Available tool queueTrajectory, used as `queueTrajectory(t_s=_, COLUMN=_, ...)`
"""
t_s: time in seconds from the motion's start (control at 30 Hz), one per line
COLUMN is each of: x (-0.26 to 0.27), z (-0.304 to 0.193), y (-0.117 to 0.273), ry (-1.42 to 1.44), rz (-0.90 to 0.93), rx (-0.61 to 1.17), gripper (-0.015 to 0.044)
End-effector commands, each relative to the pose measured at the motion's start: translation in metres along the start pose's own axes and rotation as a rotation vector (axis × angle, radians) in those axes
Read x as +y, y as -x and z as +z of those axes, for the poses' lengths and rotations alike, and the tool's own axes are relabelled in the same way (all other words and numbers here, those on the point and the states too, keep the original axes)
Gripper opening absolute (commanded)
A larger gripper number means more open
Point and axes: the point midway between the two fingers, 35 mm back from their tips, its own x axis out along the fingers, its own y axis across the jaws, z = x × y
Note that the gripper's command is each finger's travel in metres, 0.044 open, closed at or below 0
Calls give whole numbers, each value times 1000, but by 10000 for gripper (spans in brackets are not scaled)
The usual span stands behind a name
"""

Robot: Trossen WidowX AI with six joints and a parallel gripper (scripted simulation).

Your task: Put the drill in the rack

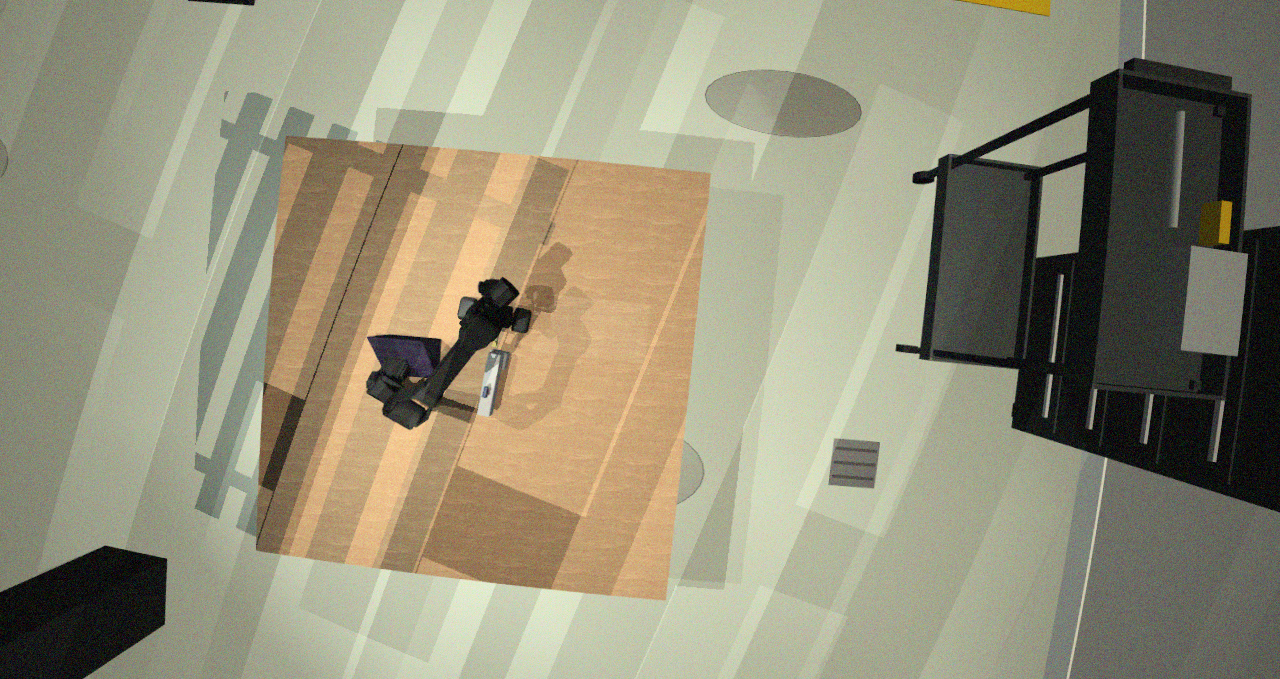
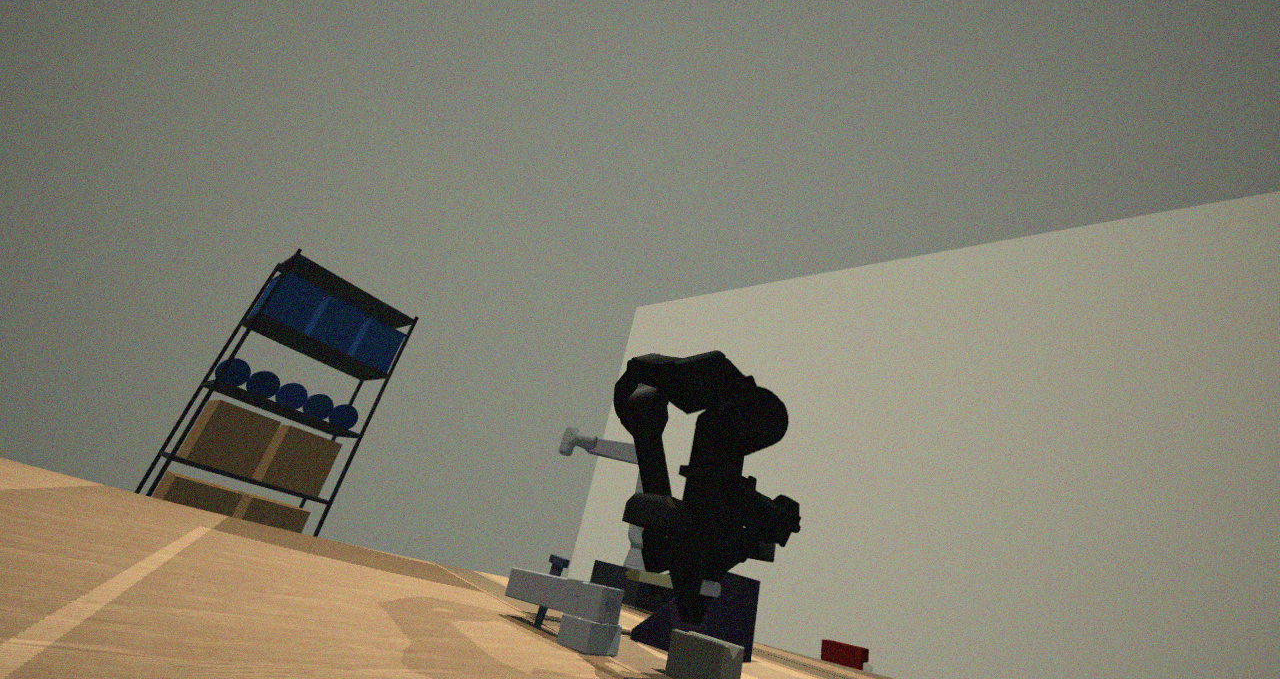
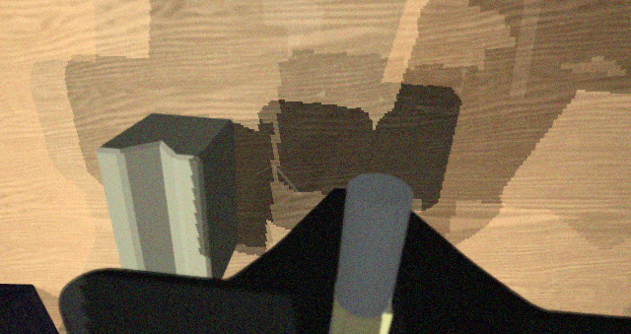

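Note:
My gripper is shut on the drill, a round rod with a yellow body and a blue-grey end. It holds the drill roughly level in the air, past the end of the light grey block; the drill looks clear of the block's end face. The dark blue key stands in that block, its crossbar above the top. The rack, a grey block with a lengthwise groove, shows left of the drill in the wrist view. The drill's far end is out of the wrist view.
The wooden table carries everything. A dark purple wedge-shaped panel stands by the arm's base. A small red block lies farther back. A black cart and a shelf unit stand away from the table.

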Motion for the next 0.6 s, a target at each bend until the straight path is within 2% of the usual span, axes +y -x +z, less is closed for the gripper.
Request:
queueTrajectory(t_s=0.0, x=0, z=1, y=3, ry=-5, rz=0, rx=-4, gripper=0)
queueTrajectory(t_s=0.57, x=1, z=2, y=10, ry=-5, rz=0, rx=-4, gripper=0)
